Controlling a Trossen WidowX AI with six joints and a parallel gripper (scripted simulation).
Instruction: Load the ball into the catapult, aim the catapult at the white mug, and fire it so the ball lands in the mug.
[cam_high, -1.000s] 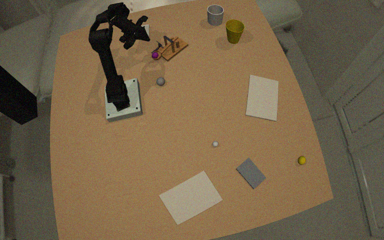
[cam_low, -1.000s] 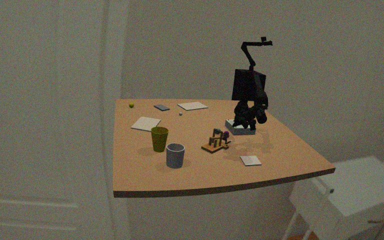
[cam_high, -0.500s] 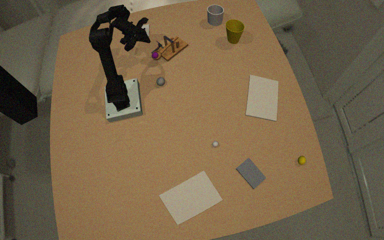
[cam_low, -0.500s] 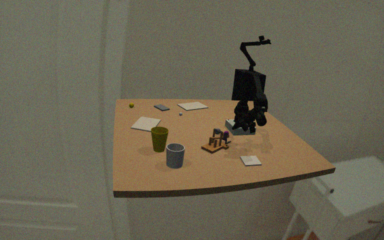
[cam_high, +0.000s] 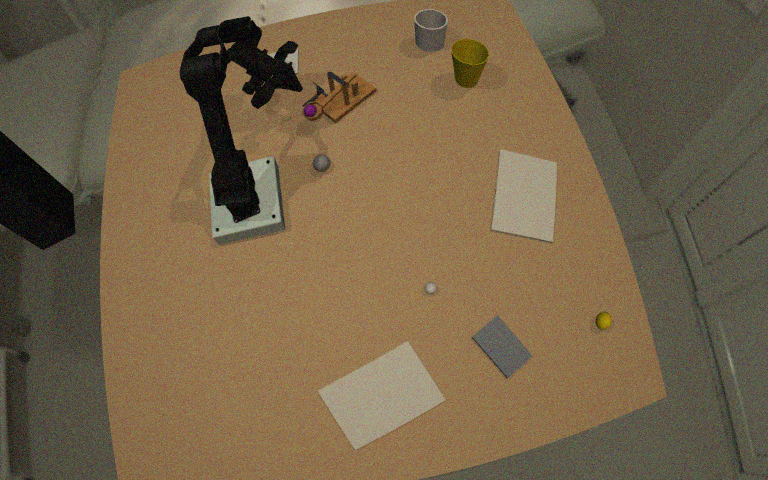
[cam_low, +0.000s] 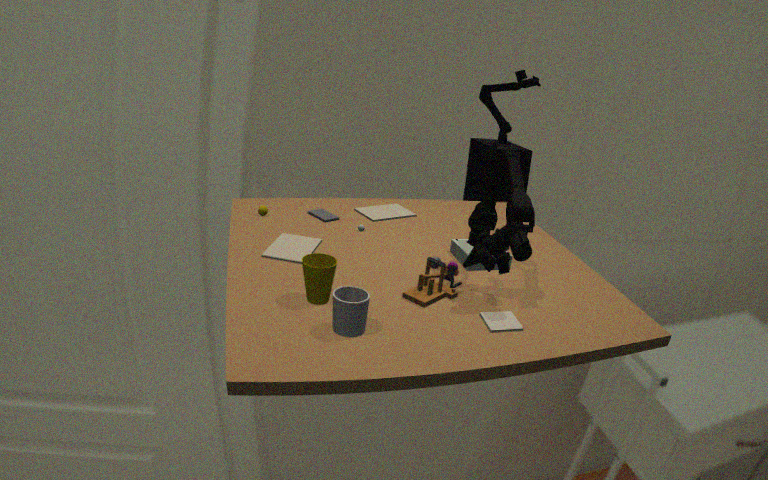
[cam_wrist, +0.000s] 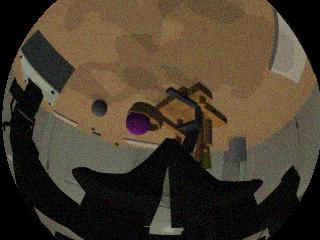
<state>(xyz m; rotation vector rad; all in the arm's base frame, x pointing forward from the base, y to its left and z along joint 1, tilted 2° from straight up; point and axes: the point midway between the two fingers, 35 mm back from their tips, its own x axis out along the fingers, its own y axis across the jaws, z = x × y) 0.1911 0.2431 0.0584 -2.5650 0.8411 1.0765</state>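
The purple ball (cam_high: 310, 110) (cam_low: 453, 264) (cam_wrist: 137, 123) sits in the cup at the end of the catapult's throwing arm. The wooden catapult (cam_high: 338, 112) (cam_low: 423, 298) (cam_wrist: 175, 111) stands on the table, its cup end toward the arm's side and its other end broadly toward the two cups. The white mug (cam_high: 431, 38) (cam_low: 350, 316) (cam_wrist: 238, 149), greyish in this light, stands upright near the table's far edge in the top view. My gripper (cam_high: 300, 89) (cam_low: 465, 266) (cam_wrist: 170, 143) is shut and empty, above the table beside the catapult's cup end.
A yellow cup (cam_high: 468, 67) (cam_low: 318, 283) (cam_wrist: 206, 160) stands close beside the mug. A grey ball (cam_high: 321, 163) (cam_wrist: 99, 108) lies between catapult and arm base. A white ball (cam_high: 431, 288), a yellow ball (cam_high: 603, 320), a grey slab (cam_high: 502, 346) and pale sheets (cam_high: 381, 395) (cam_high: 525, 196) lie farther off.
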